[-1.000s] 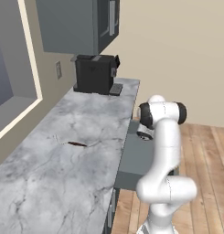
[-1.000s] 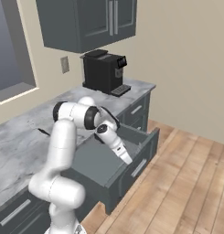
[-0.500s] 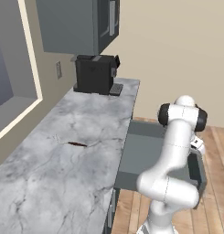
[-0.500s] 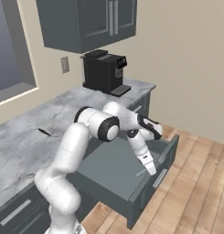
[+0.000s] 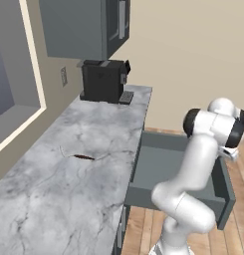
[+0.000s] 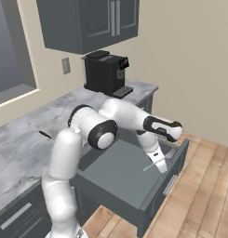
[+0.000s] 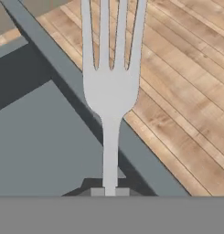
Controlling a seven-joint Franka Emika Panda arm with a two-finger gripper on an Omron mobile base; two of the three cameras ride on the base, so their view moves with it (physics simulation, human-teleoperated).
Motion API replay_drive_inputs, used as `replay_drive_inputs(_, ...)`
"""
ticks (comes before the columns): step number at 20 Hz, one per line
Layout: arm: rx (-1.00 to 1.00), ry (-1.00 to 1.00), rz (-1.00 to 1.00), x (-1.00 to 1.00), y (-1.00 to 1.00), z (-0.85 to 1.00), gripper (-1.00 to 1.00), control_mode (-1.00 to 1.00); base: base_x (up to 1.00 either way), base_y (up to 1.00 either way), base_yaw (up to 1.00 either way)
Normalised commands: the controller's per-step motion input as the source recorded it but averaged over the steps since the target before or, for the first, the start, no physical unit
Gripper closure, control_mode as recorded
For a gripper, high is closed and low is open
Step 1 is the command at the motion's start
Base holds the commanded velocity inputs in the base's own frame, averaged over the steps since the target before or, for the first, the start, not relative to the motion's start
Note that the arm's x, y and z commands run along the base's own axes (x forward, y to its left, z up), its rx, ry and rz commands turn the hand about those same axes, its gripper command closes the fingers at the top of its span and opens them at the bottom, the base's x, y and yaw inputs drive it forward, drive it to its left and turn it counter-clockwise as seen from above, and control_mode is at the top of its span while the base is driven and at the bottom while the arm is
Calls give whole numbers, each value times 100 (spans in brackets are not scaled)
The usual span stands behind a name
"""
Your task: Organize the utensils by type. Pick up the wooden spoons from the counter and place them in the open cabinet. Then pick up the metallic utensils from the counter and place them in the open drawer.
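Marble counter (image 5: 68, 189) behind me, open drawer (image 6: 120, 176) below. My gripper (image 6: 159, 163) is clamped on a metal fork (image 7: 109, 82) by its handle, tines pointing out past the drawer's front wall (over the wood floor), so I judge release premature.

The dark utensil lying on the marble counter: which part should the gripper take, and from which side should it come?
Probably its middle, from straight above. The dark utensil lies flat on the counter, long and very slim, so the fingers should close across its narrow width. The gripper is shut on the fork over the open drawer.
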Motion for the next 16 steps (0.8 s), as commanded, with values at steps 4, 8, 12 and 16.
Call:
replay_drive_inputs(4, -2, -19, 0, -4, 68, 75, 100, -100, 0, 0, 0)
replay_drive_inputs(8, 0, -10, 0, -2, 30, 8, 100, -100, 0, 0, 0)
replay_drive_inputs(12, 4, 0, 4, 1, 1, -41, 100, -100, 0, 0, 0)
replay_drive_inputs(16, 2, 5, 12, 20, 5, -20, 100, -100, 0, 0, 0)
